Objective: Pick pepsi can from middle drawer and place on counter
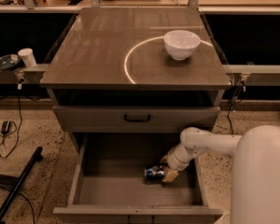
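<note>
The pepsi can [153, 172], dark blue with a silver end, lies on its side in the open middle drawer [114, 188], right of centre. My gripper [165, 171] reaches in from the right on a white arm and is shut on the can's right end, low over the drawer floor. Above, the counter [93, 45] shows its glossy brown top with a bright white arc.
A white bowl [181, 44] stands on the counter's right back part. Above the open drawer is a shut drawer front with a black handle [137, 118]. A white cup [26, 57] sits on a shelf at left. A black pole [16, 185] slants across the floor at lower left.
</note>
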Tool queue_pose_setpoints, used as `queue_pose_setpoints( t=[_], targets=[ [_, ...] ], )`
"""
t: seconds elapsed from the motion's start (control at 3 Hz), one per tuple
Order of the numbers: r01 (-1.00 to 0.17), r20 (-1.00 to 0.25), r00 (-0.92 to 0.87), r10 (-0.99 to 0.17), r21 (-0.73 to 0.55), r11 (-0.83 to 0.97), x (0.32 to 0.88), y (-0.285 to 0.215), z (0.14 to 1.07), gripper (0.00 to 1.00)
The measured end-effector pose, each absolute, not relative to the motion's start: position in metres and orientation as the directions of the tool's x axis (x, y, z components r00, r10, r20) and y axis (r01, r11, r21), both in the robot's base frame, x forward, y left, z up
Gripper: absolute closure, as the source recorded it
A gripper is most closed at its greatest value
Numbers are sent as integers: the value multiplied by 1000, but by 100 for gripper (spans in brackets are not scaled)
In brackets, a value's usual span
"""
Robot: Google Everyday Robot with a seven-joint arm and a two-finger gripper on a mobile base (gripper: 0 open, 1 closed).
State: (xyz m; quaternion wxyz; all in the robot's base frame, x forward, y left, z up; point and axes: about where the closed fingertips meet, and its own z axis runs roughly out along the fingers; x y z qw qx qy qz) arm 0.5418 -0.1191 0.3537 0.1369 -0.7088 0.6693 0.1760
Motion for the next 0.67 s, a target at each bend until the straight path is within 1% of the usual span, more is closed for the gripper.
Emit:
queue_pose_setpoints(
  t=[0.33,0.67],
  targets=[
    [-994,-437,45,-898,73,-86,540,-121,357,100],
    [-994,-446,50,-894,69,-89,538,-118,362,100]
  ],
)
